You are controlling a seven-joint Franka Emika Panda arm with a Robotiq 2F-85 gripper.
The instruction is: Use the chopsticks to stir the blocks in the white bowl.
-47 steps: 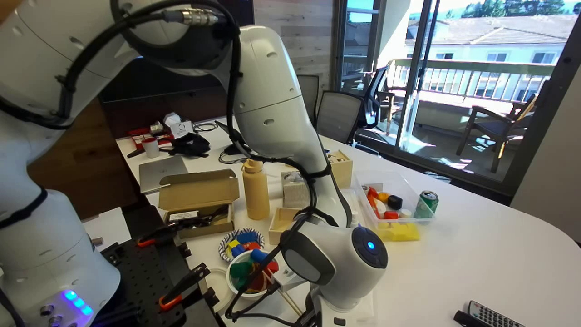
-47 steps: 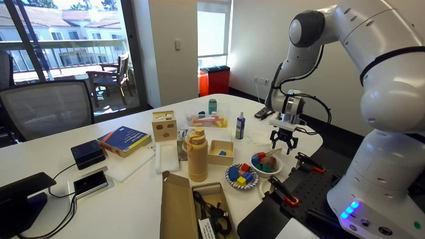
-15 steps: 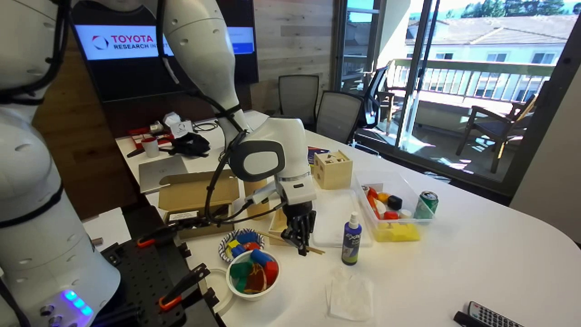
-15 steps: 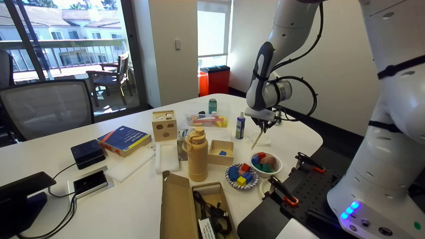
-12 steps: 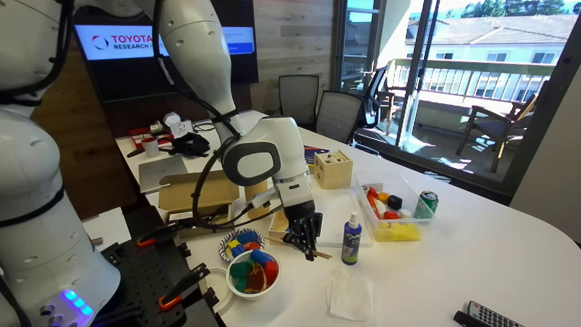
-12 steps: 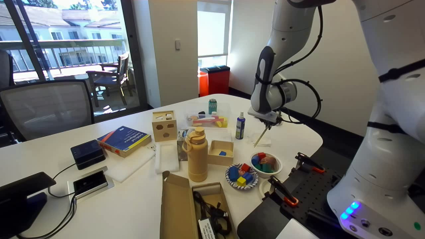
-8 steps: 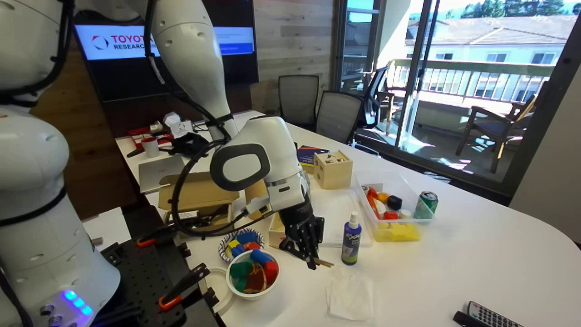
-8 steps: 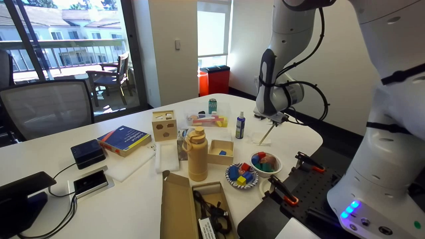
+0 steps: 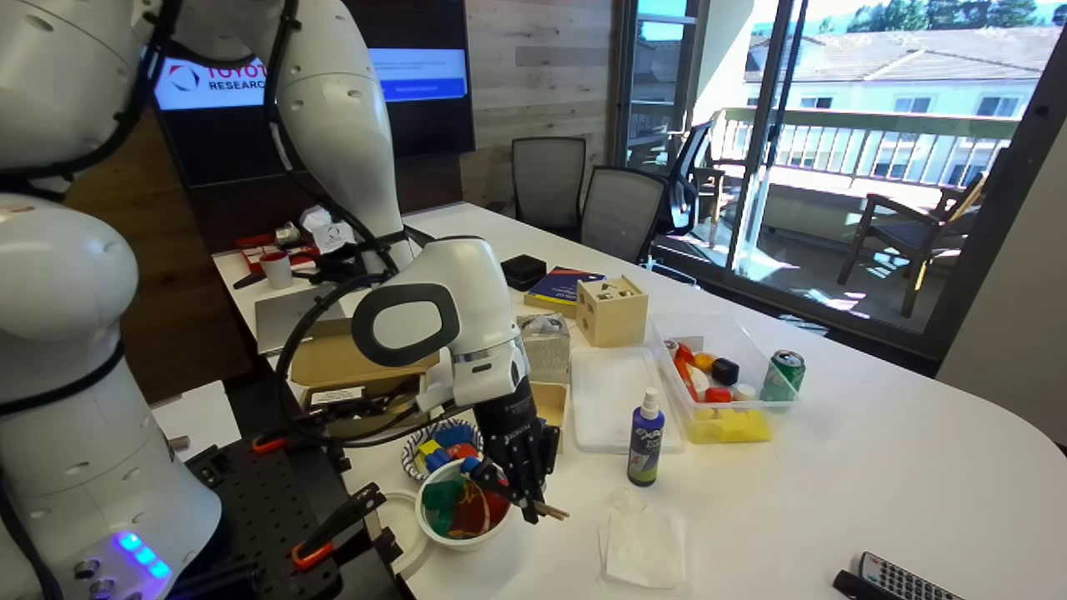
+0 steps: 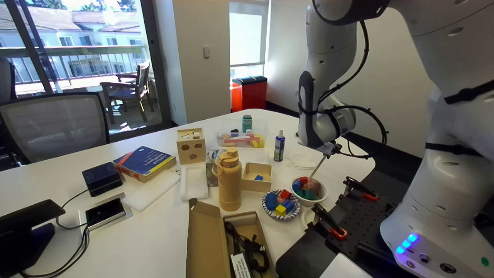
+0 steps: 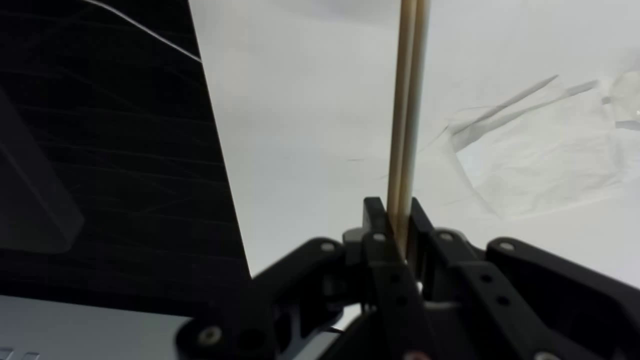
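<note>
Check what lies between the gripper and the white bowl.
The chopsticks, slanting from the gripper down toward the white bowl, as an exterior view shows; whether they touch the blocks is unclear.

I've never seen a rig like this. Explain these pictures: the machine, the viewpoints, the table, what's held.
The machine is a robot arm ending in a black, two-fingered gripper. The two wide views come from cameras standing outside it, in different places; the close-up comes from one on its wrist.

On the white table are, among other things, a white bowl of coloured blocks, a patterned bowl holding more blocks, a tan bottle, a spray bottle and a wooden box with shaped holes.

The gripper is closed on a pair of chopsticks. In an exterior view, their lower ends appear over the white bowl; whether they touch the blocks I cannot tell.
</note>
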